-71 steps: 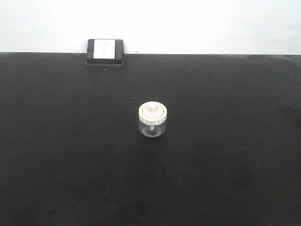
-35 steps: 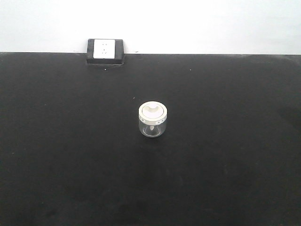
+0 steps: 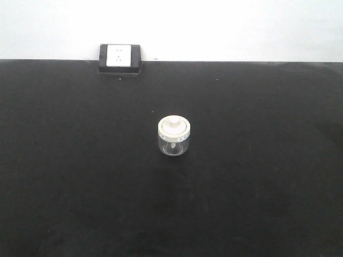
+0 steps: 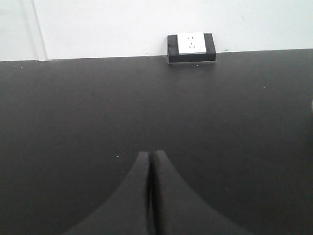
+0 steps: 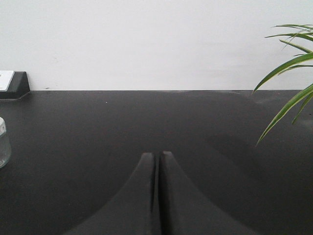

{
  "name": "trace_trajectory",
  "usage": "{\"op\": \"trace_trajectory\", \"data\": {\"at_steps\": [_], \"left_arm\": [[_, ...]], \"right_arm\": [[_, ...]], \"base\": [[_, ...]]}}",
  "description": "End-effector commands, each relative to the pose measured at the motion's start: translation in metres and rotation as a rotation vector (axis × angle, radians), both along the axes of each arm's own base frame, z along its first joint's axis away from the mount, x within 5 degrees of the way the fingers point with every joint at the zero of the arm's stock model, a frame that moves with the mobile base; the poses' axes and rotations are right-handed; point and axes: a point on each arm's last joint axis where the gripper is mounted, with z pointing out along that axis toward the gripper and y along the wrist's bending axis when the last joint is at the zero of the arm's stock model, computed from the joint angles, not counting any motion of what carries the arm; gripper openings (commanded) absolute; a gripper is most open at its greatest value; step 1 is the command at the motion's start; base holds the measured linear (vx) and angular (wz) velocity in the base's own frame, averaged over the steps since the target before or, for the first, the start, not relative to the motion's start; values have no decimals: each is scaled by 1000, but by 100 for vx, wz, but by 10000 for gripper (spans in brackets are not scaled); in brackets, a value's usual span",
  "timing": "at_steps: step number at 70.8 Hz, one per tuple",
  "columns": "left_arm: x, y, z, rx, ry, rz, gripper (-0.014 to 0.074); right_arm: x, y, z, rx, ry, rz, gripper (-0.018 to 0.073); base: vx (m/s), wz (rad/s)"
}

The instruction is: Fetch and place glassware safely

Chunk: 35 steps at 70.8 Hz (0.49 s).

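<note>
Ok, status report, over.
Both grippers shut, empty: left gripper, right gripper. Lidded glass jar upright mid-table, untouched. Nothing near it.

Nothing has changed: the glass jar (image 3: pixel 174 136) sits where it was a second ago.

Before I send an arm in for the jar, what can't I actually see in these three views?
- Glass jar: contents unreadable, too small in the front view; the right wrist view's left edge cuts it.
- Both arms: absent from the front view.
- Left gripper and right gripper: only the closed tips show; the bottom edge cuts them.
- Plant: only leaves show; the right edge cuts it.
</note>
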Motion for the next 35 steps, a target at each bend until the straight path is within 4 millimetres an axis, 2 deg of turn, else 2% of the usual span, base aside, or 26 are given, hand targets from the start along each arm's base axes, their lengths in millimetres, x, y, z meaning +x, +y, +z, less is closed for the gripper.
{"op": "trace_trajectory", "data": {"at_steps": [1, 35], "left_arm": [[1, -1, -3, -13, -52, -14, -7], [1, -1, -3, -13, -52, -14, -7]], "right_arm": [[0, 0, 0, -21, -61, 6, -3], [0, 0, 0, -15, -57, 5, -3]], "base": [[0, 0], [0, 0]]}}
